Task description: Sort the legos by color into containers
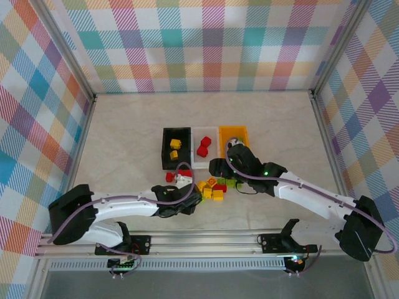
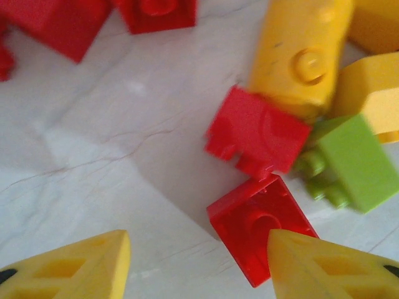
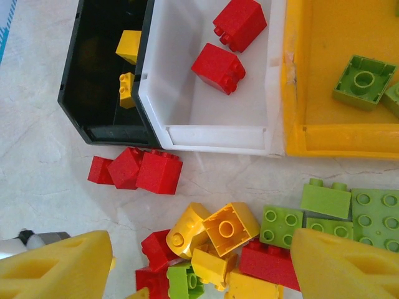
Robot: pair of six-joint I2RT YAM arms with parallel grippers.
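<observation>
The loose legos (image 1: 215,187) lie in a heap in front of three bins. In the black bin (image 3: 87,81) are two yellow bricks (image 3: 129,45), in the white bin (image 3: 212,137) two red bricks (image 3: 218,67), and in the orange-yellow bin (image 3: 324,75) green bricks (image 3: 363,81). My left gripper (image 2: 199,268) is open low over the table, its right finger beside an upturned red brick (image 2: 255,224). My right gripper (image 3: 199,268) hangs open above the heap, with a yellow brick (image 3: 227,227) between its fingers' line and nothing held.
Three red bricks (image 3: 137,169) sit apart by the black bin's front. Green bricks (image 3: 325,198) lie on the heap's right side. Both arms (image 1: 124,205) meet near the heap (image 1: 299,193). Checked walls (image 1: 199,43) enclose the table.
</observation>
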